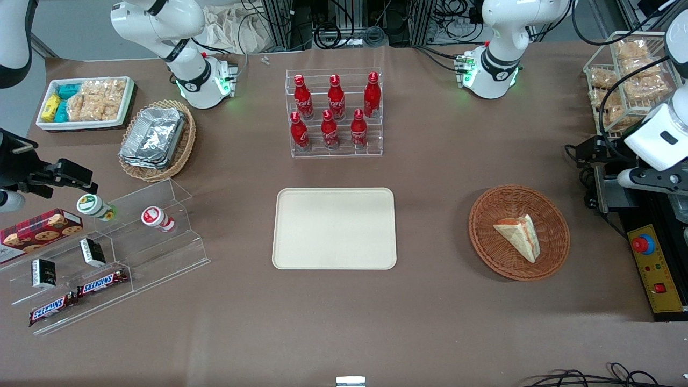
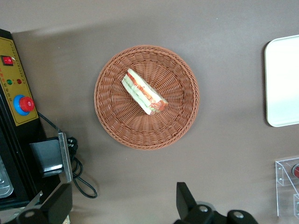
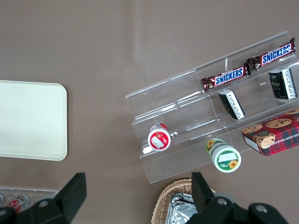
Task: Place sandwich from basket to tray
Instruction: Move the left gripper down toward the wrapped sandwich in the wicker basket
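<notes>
While the front view sets the triangular pale-bread sandwich (image 1: 518, 236) in the round woven wicker basket (image 1: 553, 215) beside the smooth cream tray (image 1: 334, 228) on the desk (image 1: 430, 322), the left wrist view shows the gripper (image 2: 122, 205) with dark fingers (image 2: 187, 200) spread wide above bare desk, well apart from the sandwich.

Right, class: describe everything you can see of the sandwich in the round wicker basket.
The sandwich is a triangular wedge of pale bread with red-orange and green filling showing along its cut edge. It lies flat near the middle of the round orange-brown basket, touching only the weave. The gripper hangs open above the table beside the basket, not touching it. The tray holds nothing.
</notes>
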`<action>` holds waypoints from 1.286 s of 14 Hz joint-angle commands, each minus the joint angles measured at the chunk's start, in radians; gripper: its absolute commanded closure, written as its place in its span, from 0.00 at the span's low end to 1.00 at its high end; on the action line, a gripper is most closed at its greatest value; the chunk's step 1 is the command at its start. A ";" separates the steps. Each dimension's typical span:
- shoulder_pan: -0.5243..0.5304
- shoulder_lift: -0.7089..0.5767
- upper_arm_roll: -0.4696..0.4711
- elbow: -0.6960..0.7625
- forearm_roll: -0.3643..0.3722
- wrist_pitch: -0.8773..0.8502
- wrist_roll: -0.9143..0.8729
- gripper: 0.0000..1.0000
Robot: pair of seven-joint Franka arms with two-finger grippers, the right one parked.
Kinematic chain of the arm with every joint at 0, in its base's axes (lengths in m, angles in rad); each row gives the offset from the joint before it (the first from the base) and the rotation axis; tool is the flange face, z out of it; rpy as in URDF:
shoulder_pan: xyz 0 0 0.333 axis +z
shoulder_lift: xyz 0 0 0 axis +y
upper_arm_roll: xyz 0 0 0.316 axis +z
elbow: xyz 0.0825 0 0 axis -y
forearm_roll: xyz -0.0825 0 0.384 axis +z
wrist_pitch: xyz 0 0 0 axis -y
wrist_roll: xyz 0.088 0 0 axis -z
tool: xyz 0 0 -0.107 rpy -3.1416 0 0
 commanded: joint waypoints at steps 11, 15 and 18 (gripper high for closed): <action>-0.007 0.079 -0.004 -0.120 0.004 0.193 -0.355 0.00; -0.008 0.145 -0.007 -0.207 0.004 0.351 -0.548 0.00; -0.008 0.217 -0.007 -0.211 0.004 0.398 -0.733 0.00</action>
